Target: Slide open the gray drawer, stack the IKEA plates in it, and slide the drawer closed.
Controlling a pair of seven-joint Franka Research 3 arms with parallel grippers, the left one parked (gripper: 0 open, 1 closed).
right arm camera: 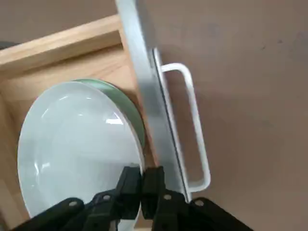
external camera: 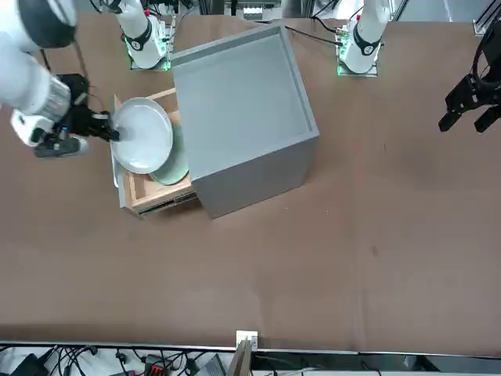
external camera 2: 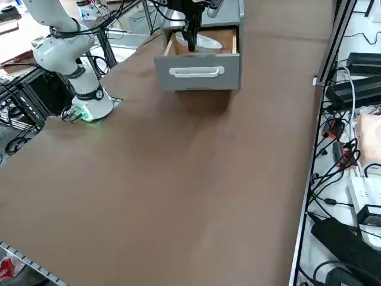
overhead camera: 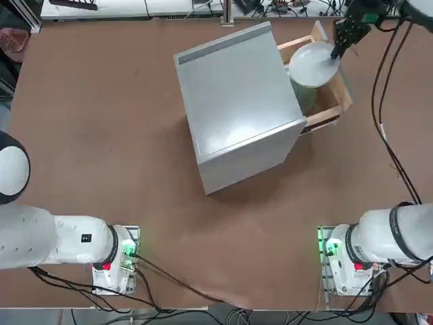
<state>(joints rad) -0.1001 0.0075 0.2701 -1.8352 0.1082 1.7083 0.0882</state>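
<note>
The gray drawer (overhead camera: 342,95) stands pulled out of the big gray cabinet (overhead camera: 237,108), its front panel (external camera 2: 199,72) and white handle (right arm camera: 192,125) facing away from the cabinet. A pale green plate (external camera: 177,166) lies on the wooden drawer floor. Over it is the white plate (overhead camera: 310,64), which hides most of the green one (right arm camera: 131,103). My right gripper (right arm camera: 142,182) is shut on the white plate's (right arm camera: 72,144) rim, on the side near the front panel. From across the table, the gripper (external camera: 114,135) holds the plate (external camera: 142,135) over the drawer; whether the two plates touch is unclear.
The cabinet sits at an angle in the far middle of the brown table (overhead camera: 101,135). Black cables (overhead camera: 389,135) trail from my right arm over the table's right side. Its base (overhead camera: 345,261) stands at the near edge.
</note>
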